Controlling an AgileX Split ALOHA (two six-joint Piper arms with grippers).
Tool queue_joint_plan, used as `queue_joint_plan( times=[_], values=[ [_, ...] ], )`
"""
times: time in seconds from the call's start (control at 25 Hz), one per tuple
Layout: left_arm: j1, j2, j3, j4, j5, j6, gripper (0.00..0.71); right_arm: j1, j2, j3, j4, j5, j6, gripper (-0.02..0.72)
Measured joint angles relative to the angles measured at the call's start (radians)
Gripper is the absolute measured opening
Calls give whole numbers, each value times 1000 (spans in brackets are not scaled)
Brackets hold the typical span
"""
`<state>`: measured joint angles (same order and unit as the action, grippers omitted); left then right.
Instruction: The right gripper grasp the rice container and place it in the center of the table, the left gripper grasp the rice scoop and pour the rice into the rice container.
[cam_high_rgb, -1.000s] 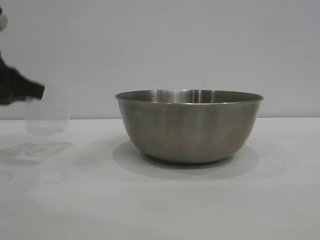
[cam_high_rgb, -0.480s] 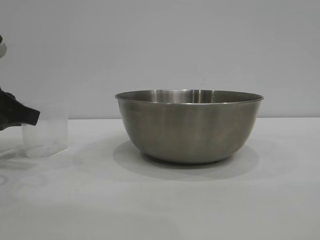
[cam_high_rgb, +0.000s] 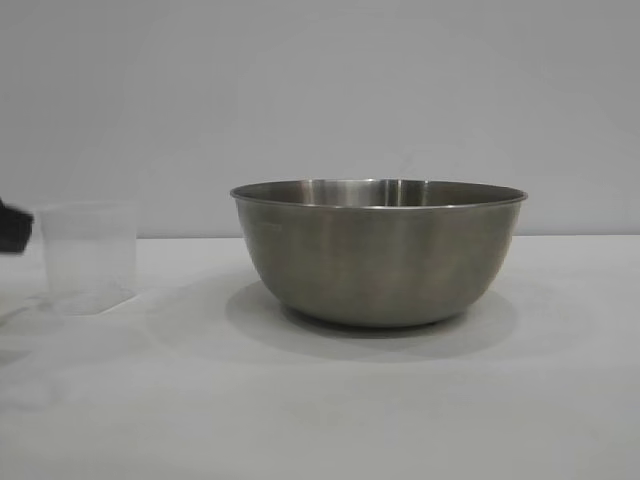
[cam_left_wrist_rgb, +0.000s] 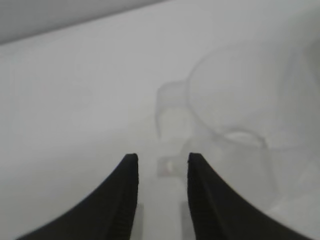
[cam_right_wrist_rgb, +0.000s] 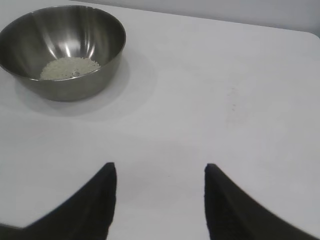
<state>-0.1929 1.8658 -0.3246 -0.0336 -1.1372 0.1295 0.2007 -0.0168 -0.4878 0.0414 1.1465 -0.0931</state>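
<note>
Rice (cam_right_wrist_rgb: 69, 68) lies in the bowl (cam_high_rgb: 378, 250), far ahead of the right pincer (cam_right_wrist_rgb: 160, 172), whose jaws stand apart and empty. Scoop (cam_high_rgb: 88, 257) stands upright on the counter (cam_high_rgb: 320, 410), just ahead of the left pincer (cam_left_wrist_rgb: 159, 161), jaws slightly apart, holding nothing.

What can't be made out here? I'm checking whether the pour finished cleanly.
- Rice: exterior view, hidden by the rice container wall.
- Left gripper: exterior view, cut off by the left edge.
- Rice scoop: left wrist view, too blurred to tell leftover grains.
</note>
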Motion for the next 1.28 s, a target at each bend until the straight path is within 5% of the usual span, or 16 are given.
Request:
queue_joint_plan(
  times=[0.44, 0.68, 0.96, 1.08, 1.28],
  values=[
    [0, -613, 210, -17, 33, -4, 199, 0, 0, 0, 0, 0, 0, 330],
    [0, -942, 210, -109, 344, 19, 199, 0, 0, 0, 0, 0, 0, 330],
    [1, -1246, 66, -358, 769, 349, 199, 0, 0, 0, 0, 0, 0, 330],
    [50, -1311, 52, -448, 879, 439, 199, 0, 0, 0, 0, 0, 0, 330],
    [233, -1448, 52, -473, 1128, 446, 199, 0, 0, 0, 0, 0, 0, 330]
  ],
)
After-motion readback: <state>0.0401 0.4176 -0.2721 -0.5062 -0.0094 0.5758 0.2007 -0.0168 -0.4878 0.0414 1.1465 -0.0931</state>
